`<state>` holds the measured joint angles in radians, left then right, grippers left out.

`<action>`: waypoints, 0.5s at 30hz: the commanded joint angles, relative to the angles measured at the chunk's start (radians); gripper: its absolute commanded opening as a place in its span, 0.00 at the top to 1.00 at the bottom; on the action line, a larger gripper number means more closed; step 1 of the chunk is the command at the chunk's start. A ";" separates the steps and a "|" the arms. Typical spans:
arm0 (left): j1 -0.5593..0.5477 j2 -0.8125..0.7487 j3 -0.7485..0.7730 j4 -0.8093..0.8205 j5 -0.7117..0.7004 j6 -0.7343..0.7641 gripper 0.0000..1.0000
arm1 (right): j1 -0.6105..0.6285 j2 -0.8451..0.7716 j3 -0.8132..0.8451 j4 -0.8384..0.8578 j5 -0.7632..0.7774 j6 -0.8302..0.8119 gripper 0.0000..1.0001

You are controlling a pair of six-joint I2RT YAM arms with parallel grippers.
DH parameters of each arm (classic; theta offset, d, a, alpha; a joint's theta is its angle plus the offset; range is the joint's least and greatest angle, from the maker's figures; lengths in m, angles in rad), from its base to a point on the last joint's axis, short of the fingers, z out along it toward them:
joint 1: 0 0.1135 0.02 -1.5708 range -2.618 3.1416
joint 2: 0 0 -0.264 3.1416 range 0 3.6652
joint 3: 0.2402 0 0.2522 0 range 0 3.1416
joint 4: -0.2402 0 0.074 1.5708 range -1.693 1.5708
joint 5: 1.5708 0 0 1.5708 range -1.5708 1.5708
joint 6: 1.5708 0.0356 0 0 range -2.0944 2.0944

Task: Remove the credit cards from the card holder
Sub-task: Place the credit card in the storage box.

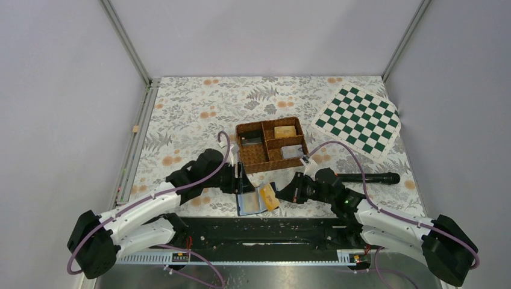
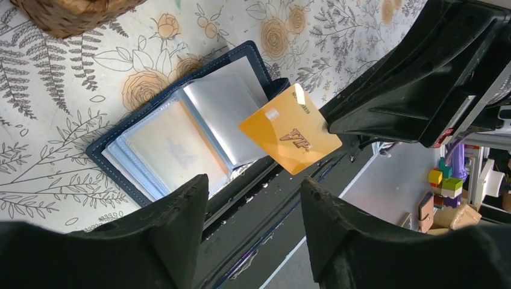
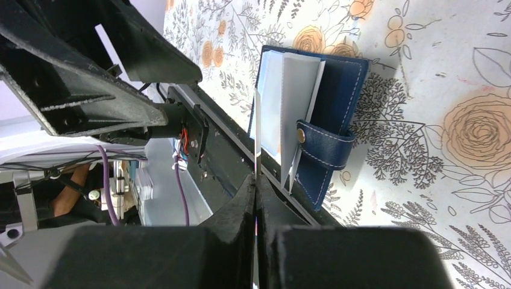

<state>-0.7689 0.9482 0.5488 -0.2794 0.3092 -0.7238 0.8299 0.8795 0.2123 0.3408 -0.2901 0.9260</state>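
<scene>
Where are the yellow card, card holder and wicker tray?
yellow card [image 2: 290, 129]: left wrist view, middle of its face.
card holder [image 2: 163, 144]: left wrist view, clear inner page.
wicker tray [image 1: 259, 165]: top view, near wall.

A robot lab cell: plain grey panels [image 1: 54, 90] on aluminium posts [image 1: 125, 42] enclose a floral-covered surface [image 1: 193, 102] carrying a chequered board [image 1: 359, 122].

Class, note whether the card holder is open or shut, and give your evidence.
Open: the card holder lies spread on the table, clear sleeves showing, snap tab unfastened.
</scene>
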 commanded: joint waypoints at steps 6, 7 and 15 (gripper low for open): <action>0.072 0.011 0.097 0.005 0.140 0.090 0.44 | -0.028 -0.009 0.049 0.042 -0.105 -0.051 1.00; 0.078 0.014 0.097 0.004 0.150 0.101 0.44 | -0.031 -0.007 0.049 0.050 -0.118 -0.055 1.00; 0.089 0.048 0.086 0.079 0.337 0.143 0.43 | -0.057 -0.001 0.058 0.081 -0.247 -0.076 1.00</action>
<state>-0.6830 0.9836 0.6064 -0.2832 0.5056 -0.6197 0.7849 0.8764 0.2264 0.3653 -0.4355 0.8818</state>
